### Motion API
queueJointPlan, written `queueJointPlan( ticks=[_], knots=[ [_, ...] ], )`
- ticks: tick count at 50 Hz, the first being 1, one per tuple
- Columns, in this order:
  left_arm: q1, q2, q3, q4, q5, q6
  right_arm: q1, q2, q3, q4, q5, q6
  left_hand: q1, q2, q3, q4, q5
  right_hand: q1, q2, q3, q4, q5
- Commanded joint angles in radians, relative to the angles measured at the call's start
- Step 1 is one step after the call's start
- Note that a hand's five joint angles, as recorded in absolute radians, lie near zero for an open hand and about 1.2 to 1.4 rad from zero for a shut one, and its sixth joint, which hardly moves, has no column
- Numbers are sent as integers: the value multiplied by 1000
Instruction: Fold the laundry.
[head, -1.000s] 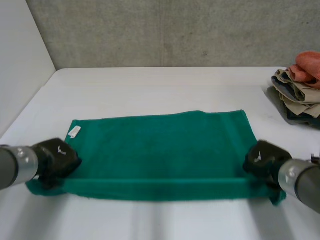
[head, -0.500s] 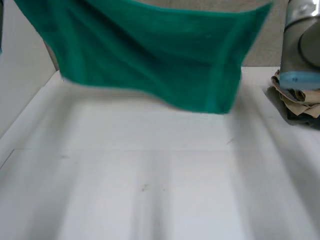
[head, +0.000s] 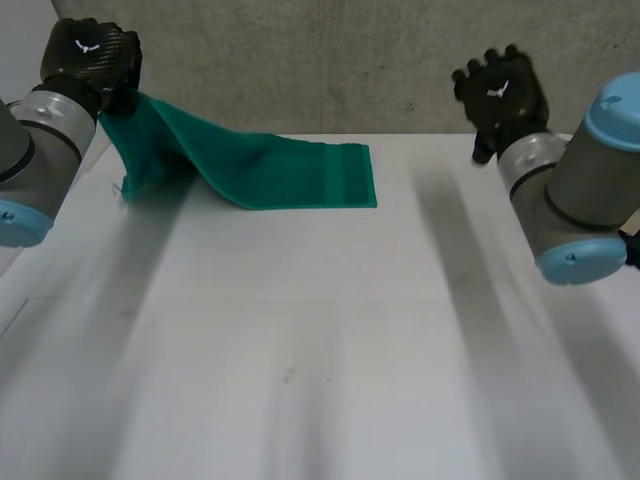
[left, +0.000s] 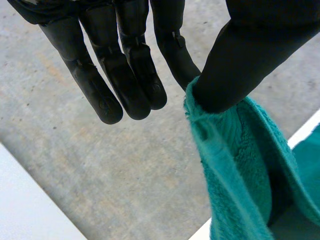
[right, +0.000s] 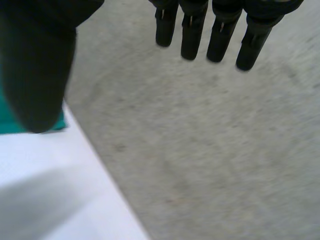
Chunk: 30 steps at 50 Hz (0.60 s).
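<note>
One green towel (head: 290, 175), one white table (head: 320, 350), two robot hands: left robot hand (head: 88, 57), right robot hand (head: 500, 95)

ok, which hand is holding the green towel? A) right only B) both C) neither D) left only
D: the left hand pinches one end of the green towel in the air while the rest drapes onto the table; the right hand is raised, fingers straight, holding nothing.

A white table (head: 300, 350) meets a speckled grey concrete wall (head: 300, 60) along its far edge.
</note>
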Motion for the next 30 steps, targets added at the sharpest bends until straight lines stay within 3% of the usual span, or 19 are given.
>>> queueJointPlan(
  ticks=[1,12,21,25,30],
  knots=[
    [-23,170,-111,-10,73,55,42,6,20,62,1,246,240,200,206,198,223,-116,-120,-126,-124,-102],
    [-107,446,-132,-190,125,77,204,127,-95,239,1,758,240,200,206,198,223,-116,-120,-126,-124,-102],
    [-155,560,-94,-319,112,77,310,255,-161,288,36,991,240,200,206,198,223,-116,-120,-126,-124,-102],
    [-181,600,-65,-370,95,65,341,307,-184,288,122,1036,240,200,206,198,223,-116,-120,-126,-124,-102],
    [-201,647,-25,-416,72,31,339,356,-224,292,326,1053,240,200,206,198,223,-116,-120,-126,-124,-102]
  ],
)
